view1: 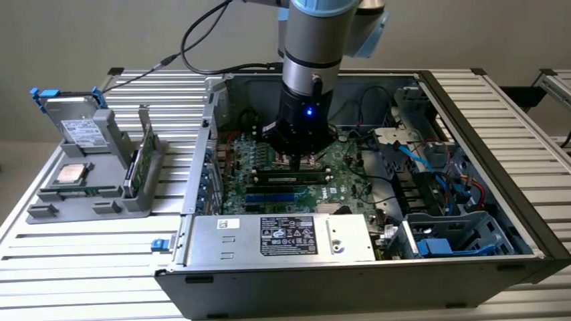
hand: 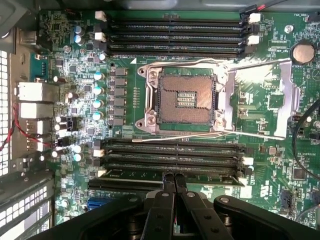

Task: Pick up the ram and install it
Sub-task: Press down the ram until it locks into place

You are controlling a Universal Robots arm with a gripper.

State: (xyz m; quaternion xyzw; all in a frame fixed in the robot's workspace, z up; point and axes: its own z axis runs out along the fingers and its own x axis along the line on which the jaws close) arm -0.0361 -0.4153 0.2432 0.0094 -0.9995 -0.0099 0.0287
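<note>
The ram (view1: 287,178) is a long narrow stick lying in a memory slot on the motherboard (view1: 348,167) inside the open computer case. In the wrist view the ram (hand: 130,174) shows as a thin green edge in the slot, between pale end clips. My gripper (view1: 301,159) points straight down into the case over the stick. Its fingers are shut together, and the gripper (hand: 174,176) rests with its tips on the middle of the ram's upper edge, with nothing between them.
An open processor socket (hand: 182,100) with its metal frame lies beside the slots, and more memory slots (hand: 175,30) lie beyond it. A power supply (view1: 285,235) fills the case front. Cables (view1: 437,167) crowd the exterior view's right. A grey holder (view1: 89,194) with a drive box (view1: 76,124) and silver processor (view1: 71,172) stands at the left.
</note>
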